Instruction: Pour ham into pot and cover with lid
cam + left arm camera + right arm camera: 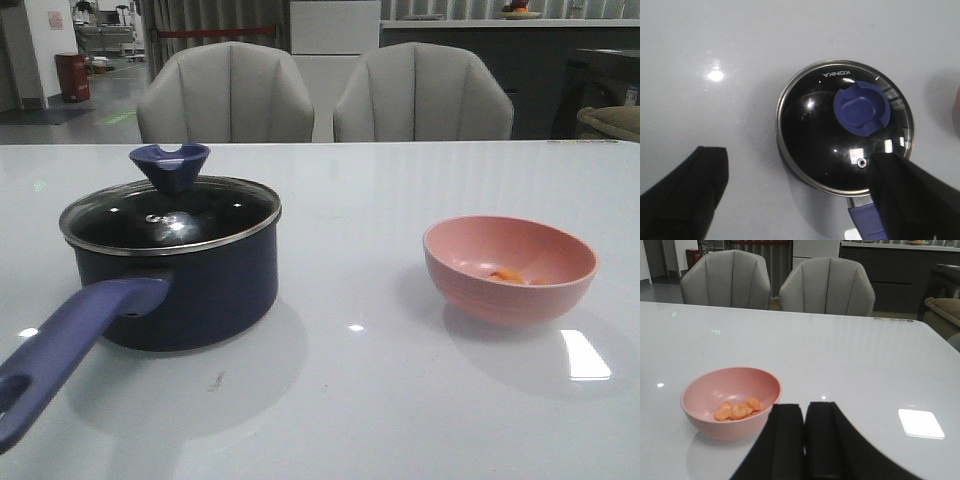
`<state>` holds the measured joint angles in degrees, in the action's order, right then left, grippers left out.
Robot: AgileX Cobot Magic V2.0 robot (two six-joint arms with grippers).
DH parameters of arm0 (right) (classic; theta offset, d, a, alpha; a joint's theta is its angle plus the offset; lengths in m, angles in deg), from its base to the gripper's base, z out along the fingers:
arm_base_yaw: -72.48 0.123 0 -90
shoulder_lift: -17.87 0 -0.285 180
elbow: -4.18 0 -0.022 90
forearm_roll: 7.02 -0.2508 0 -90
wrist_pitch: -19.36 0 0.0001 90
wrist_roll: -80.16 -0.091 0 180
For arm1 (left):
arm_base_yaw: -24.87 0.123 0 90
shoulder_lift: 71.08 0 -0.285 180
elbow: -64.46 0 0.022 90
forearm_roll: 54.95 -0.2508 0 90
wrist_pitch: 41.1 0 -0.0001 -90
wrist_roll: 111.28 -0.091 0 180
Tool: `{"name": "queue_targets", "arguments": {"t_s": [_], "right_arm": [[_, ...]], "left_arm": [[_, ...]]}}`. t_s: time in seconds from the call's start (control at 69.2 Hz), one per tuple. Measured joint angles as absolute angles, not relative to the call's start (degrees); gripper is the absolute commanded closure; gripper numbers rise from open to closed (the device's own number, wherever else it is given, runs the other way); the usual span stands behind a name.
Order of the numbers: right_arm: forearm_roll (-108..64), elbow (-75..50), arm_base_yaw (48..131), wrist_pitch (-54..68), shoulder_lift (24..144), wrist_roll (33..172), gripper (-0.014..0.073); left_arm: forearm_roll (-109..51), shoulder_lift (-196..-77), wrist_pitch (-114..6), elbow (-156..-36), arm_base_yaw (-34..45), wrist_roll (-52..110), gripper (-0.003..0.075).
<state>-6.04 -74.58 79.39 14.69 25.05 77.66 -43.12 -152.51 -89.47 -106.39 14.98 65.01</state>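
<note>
The dark navy pot [190, 290] stands on the left of the white table with its blue-purple handle [60, 355] pointing toward the front edge. The glass lid [170, 215] with its blue-purple knob [170, 166] sits on the pot; it also shows in the left wrist view [840, 130]. Orange-pink ham chunks [510, 275] lie in the pink bowl [510, 270] on the right, and show in the right wrist view [737, 410]. My left gripper [795, 175] hovers open high up to the left of the pot, empty. My right gripper [805, 412] is shut and empty, well short of the bowl [730, 402].
Two grey chairs [320, 95] stand behind the table's far edge. Bare table top [350, 400] lies between pot and bowl and toward the front. Neither arm shows in the front view.
</note>
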Motion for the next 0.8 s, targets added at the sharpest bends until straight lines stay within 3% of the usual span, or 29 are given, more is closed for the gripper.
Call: {"name": "queue_targets", "arguments": {"t_s": [0.318, 0.795], "right_arm": [[-6.0, -74.6, 79.4, 14.7, 25.1, 77.7, 0.0445], [-6.0, -74.6, 79.4, 14.7, 25.1, 77.7, 0.0445]], "left_arm": [[-56.5, -167.7, -91.9, -117.3, 1.3, 81.5, 0.0117], [-58.6, -184.6, -106.9, -136.8, -1.9, 90.1, 0.0117]]}}
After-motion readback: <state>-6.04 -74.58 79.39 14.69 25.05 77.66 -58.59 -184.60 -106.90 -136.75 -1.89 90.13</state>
